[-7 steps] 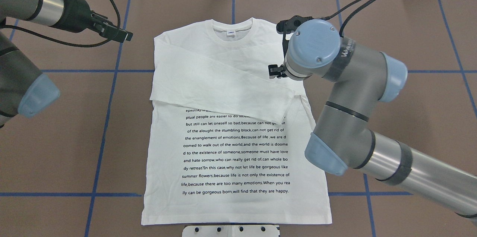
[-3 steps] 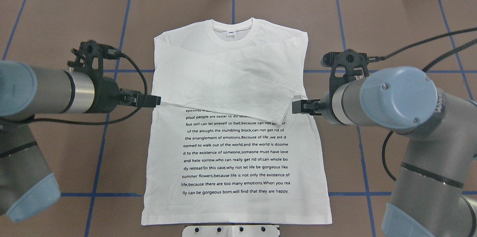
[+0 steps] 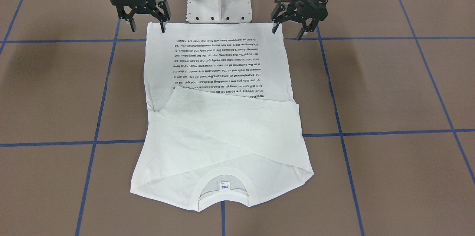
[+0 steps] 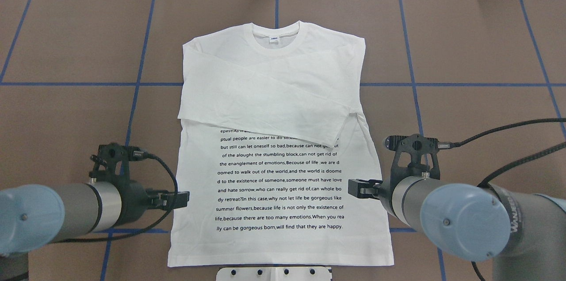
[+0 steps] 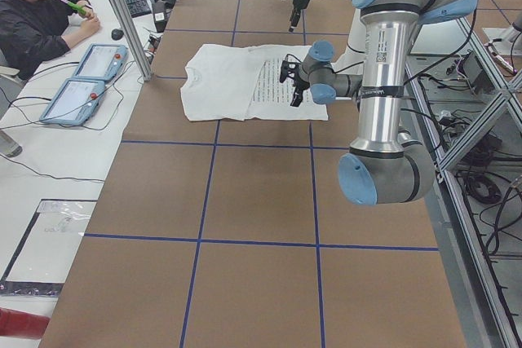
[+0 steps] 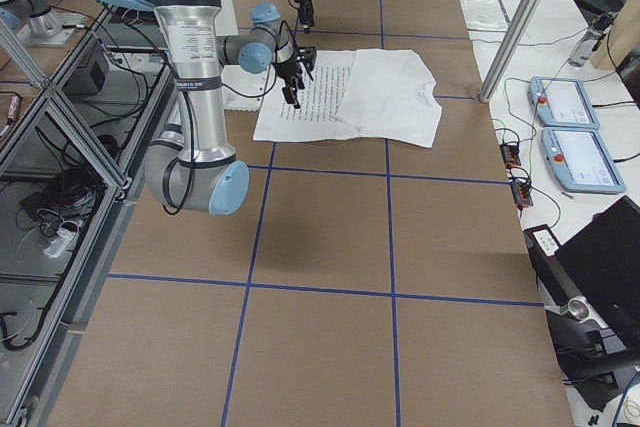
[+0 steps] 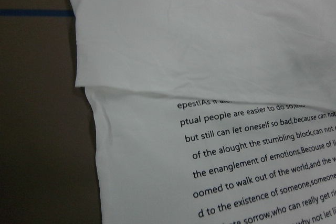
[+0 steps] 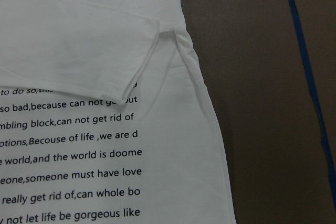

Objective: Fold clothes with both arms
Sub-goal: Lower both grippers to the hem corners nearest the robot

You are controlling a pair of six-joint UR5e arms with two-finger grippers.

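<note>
We had the sleeves (image 4: 265, 95) crossed over the chest; the body folds were not yet done. The shirt (image 4: 274, 184) lay flat between our left gripper (image 3: 288, 32) and right gripper (image 3: 147, 28), both spread wide, empty, well above its lower sides.

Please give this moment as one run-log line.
left gripper: open, above shirt's lower left side | right gripper: open, above shirt's lower right side | T-shirt: flat, sleeves crossed, ungrasped

The crossed sleeves (image 4: 265, 95) hide the top lines of the printed text (image 4: 278, 184); the neck label (image 4: 274, 39) is too small to read; the overhead view's bottom edge crops the pedestal (image 4: 274, 275).
</note>
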